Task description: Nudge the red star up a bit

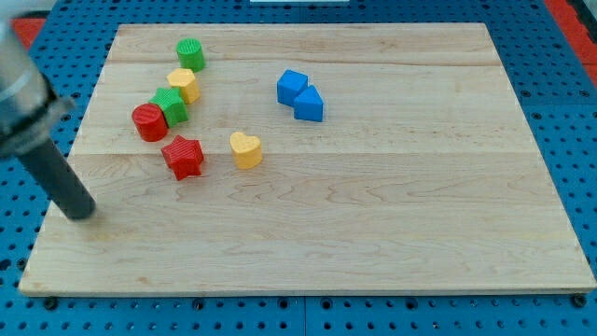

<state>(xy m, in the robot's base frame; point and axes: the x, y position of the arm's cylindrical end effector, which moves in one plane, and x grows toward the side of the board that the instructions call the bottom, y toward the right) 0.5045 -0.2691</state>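
Observation:
The red star (183, 156) lies on the wooden board (373, 233), left of centre. My tip (84, 213) is moving fast just over the board near its left edge, below and to the left of the red star, well apart from it. A yellow heart (246, 149) lies just right of the star. A red cylinder (148, 122) sits just above and left of the star, touching a green block (172, 105).
A yellow block (185, 85) and a green cylinder (190, 53) continue the row toward the view's top. Two blue blocks (291, 87) (309, 105) touch each other above centre. A blue pegboard (569, 140) surrounds the board.

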